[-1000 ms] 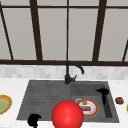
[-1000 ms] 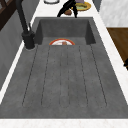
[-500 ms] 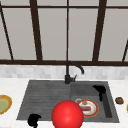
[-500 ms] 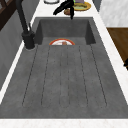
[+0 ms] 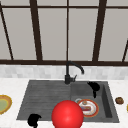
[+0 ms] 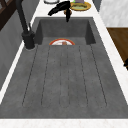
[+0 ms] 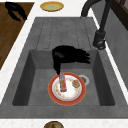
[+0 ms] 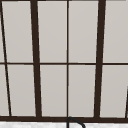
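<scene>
My right hand (image 5: 93, 86) hovers over the sink basin (image 7: 98, 82), open, with its fingers straight toward the faucet (image 5: 68, 74) and its thumb pointing down. Seen from the right side, the right hand (image 7: 68, 55) hangs just above a red-rimmed plate (image 7: 54, 93) on the basin floor. That plate carries a small can lying on its side and a brownish bit (image 7: 75, 83). From the left side, the right hand (image 6: 60, 7) is over the basin's far end. My left hand (image 5: 33, 120) floats at the front left, off the counter edge, holding nothing. A big red ball (image 5: 67, 115) sits low at the front centre.
The ribbed drainboard (image 5: 42, 97) lies left of the basin. A yellow-green plate (image 5: 3, 104) rests on the left counter, and a small brown lump of food on the right counter. Behind the faucet (image 7: 100, 37) is a window with dark frames (image 8: 35, 62). A drain (image 7: 84, 79) is beside the plate.
</scene>
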You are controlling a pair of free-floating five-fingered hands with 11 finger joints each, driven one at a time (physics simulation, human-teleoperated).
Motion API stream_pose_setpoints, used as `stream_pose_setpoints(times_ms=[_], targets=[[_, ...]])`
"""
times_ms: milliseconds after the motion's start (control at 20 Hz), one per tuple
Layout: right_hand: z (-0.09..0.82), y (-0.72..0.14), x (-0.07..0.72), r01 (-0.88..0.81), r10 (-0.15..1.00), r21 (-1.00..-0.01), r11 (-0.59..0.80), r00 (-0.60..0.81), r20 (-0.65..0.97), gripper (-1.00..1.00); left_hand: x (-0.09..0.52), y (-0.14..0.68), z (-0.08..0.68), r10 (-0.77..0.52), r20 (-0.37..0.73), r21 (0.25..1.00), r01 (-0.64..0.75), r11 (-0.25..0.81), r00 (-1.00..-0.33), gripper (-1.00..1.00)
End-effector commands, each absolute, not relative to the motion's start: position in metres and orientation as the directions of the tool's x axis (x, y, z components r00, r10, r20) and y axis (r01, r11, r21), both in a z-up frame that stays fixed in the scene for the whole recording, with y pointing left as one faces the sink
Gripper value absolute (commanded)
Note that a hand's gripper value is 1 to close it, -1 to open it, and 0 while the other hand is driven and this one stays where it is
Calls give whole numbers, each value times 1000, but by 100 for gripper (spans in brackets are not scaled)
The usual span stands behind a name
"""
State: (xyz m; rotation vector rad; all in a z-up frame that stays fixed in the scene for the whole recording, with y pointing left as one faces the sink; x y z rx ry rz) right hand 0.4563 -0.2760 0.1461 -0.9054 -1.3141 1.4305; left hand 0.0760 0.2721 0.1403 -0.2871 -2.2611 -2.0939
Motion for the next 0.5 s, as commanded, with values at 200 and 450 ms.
stream_pose_setpoints(times_ms=[200, 450], targets=[[138, -225, 495, -95, 958, -993, 74, -270, 97, -100, 76, 272, 140, 104, 159, 984, 167, 68, -982, 0], [129, -191, 524, -75, 960, -995, 58, -270, 77, -100, 76, 272, 140, 104, 159, 984, 167, 68, -982, 0]])
